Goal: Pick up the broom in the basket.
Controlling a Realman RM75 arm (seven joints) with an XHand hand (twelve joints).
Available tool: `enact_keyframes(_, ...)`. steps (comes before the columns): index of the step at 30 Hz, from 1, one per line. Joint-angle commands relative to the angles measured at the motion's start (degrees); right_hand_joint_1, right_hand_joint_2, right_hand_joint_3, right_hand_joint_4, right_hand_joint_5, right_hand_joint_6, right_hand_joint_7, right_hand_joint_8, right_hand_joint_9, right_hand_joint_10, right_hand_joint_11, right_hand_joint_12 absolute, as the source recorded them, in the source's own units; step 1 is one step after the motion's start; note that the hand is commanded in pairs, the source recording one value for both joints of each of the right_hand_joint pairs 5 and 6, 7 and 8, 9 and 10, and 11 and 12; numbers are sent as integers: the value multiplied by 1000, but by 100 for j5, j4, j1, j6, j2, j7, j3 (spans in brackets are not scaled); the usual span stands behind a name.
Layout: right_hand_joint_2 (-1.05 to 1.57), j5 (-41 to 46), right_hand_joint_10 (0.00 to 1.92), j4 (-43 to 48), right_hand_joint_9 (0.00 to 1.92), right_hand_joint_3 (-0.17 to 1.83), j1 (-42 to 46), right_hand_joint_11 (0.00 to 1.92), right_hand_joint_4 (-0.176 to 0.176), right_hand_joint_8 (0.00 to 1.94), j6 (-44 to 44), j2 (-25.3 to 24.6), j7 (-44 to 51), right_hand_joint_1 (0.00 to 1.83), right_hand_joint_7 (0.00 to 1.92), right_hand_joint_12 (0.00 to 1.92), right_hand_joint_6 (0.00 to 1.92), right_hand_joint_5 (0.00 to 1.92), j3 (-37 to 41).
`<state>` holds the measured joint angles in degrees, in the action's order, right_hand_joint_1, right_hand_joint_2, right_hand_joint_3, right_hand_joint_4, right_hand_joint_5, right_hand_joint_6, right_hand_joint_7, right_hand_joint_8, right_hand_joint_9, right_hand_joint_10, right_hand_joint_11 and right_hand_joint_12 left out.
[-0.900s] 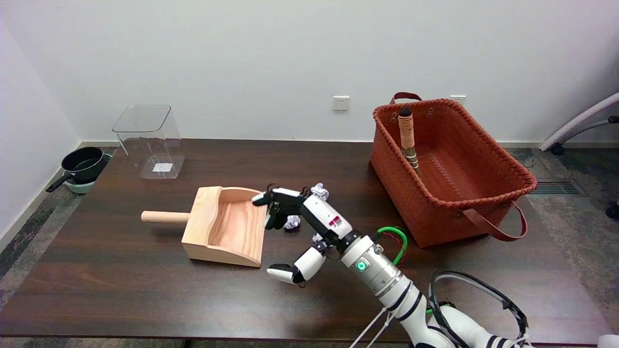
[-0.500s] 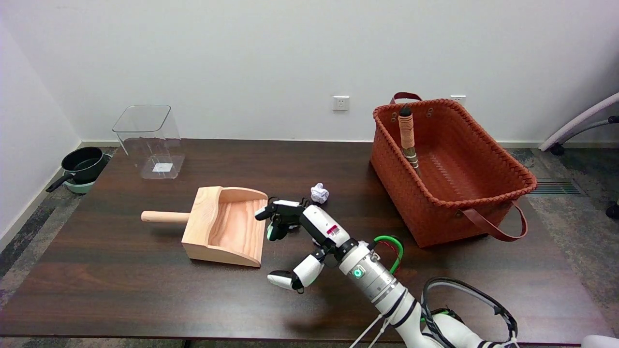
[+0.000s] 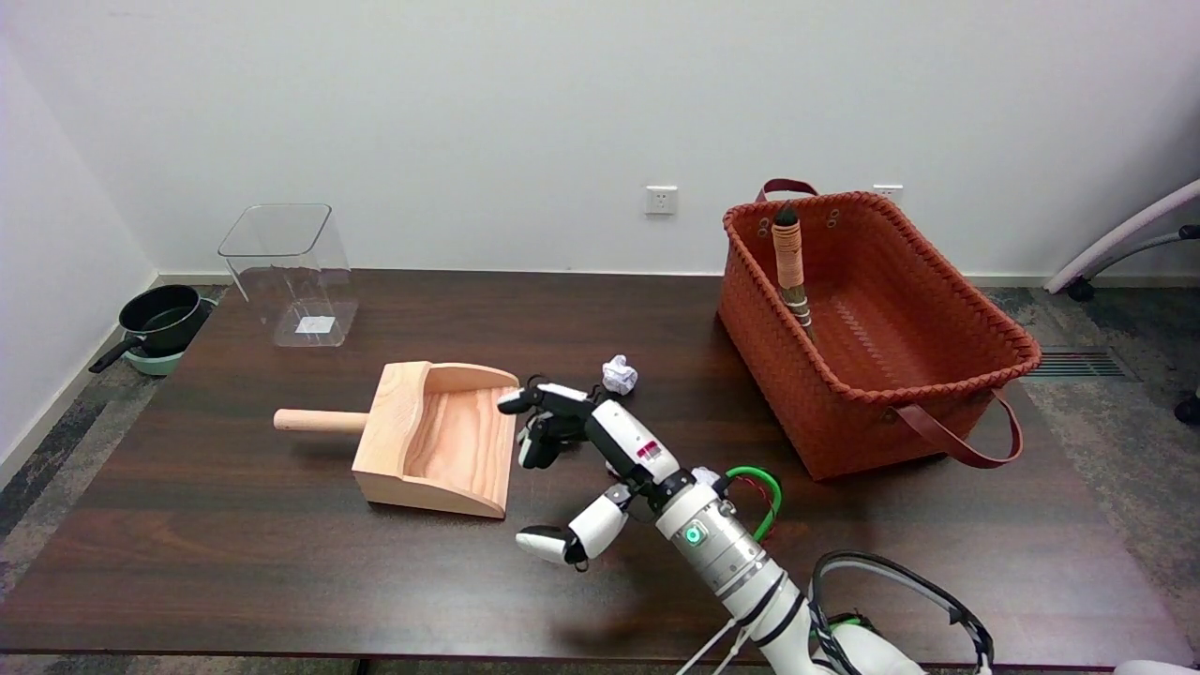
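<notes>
Our right hand (image 3: pixel 581 459) hovers beside the dustpan (image 3: pixel 433 438), fingers apart and empty; broom (image 3: pixel 790 267) leans in the basket (image 3: pixel 937 380).

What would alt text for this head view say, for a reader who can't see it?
A white robot arm's black-and-white right hand hovers empty over a dark wooden table, beside a light wooden dustpan and a crumpled white paper ball. At the far right, a small broom with a wrapped handle leans inside a woven reddish-brown basket, untouched.
</notes>
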<state>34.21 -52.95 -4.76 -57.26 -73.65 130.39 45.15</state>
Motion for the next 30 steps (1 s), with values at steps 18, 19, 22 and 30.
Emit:
enact_keyframes(18, -341, 1840, 619, -3471, 619, 1180, 231, 816, 0, 527, -4, 1126, -18, 1189, 527, 816, 465, 465, 351)
enact_keyframes(19, -342, 1840, 605, -3496, 605, 1164, 204, 802, 0, 511, 30, 1167, -18, 1188, 511, 802, 427, 427, 349)
enact_keyframes(22, -316, 1840, 585, -3501, 585, 1116, 173, 768, 0, 576, 72, 1280, -18, 1185, 576, 768, 290, 290, 350)
enact_keyframes(30, -327, 1879, 589, -3624, 589, 1077, 701, 765, 0, 627, -261, 1664, -10, 1186, 627, 765, 289, 289, 1026)
